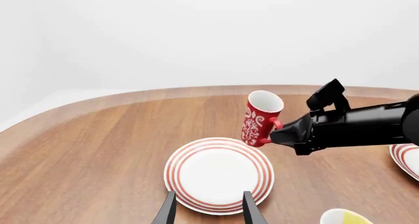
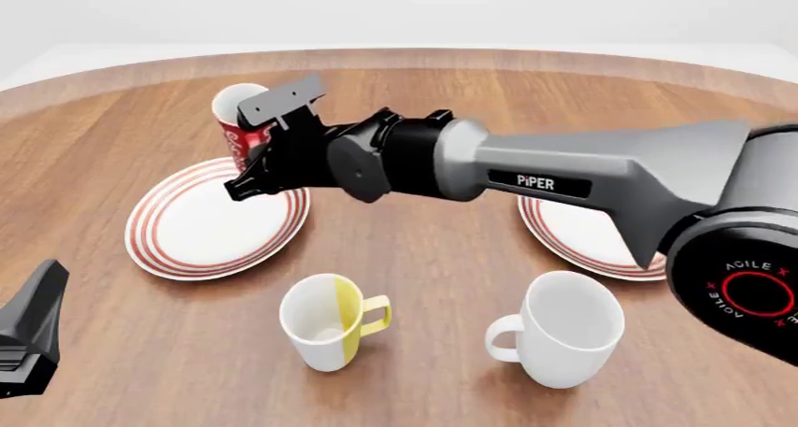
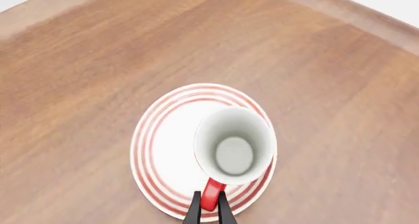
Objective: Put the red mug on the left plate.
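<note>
Mug carried over the left plate

Right end effector [image 3: 209,204] pinches the mug [image 1: 260,118] by its handle, upright, above the plate's [image 1: 218,174] far rim; left end effector [image 1: 209,209] hangs wide, nearer the counter edge.

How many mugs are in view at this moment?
3: the red mug held by its handle in the right hand over the left plate; white-and-yellow mug front centre; white mug front right.
</note>
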You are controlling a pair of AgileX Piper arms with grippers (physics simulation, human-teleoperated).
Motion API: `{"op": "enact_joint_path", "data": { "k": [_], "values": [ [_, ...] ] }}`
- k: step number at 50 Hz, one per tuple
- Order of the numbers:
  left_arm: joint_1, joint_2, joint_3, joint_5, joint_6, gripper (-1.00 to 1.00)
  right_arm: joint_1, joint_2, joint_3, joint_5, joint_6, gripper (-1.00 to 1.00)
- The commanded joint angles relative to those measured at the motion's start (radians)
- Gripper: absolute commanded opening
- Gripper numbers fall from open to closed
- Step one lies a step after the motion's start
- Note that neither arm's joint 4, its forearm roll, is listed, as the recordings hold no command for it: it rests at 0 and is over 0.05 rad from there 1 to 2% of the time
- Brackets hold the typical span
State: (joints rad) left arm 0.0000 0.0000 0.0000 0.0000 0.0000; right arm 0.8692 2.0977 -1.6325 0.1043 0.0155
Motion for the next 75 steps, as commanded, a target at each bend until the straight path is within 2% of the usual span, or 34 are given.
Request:
{"op": "enact_joint_path", "data": {
  "k": [1,36,75],
  "values": [
    [0.000,0.000,0.000,0.000,0.000,1.00,0.019,0.056,-0.086,0.017,0.006,-1.00],
    [0.000,0.000,0.000,0.000,0.000,1.00,0.063,0.182,-0.240,0.080,0.037,-1.00],
    [0.000,0.000,0.000,0.000,0.000,1.00,0.059,0.270,-0.313,0.115,0.082,-1.00]
  ]
}}
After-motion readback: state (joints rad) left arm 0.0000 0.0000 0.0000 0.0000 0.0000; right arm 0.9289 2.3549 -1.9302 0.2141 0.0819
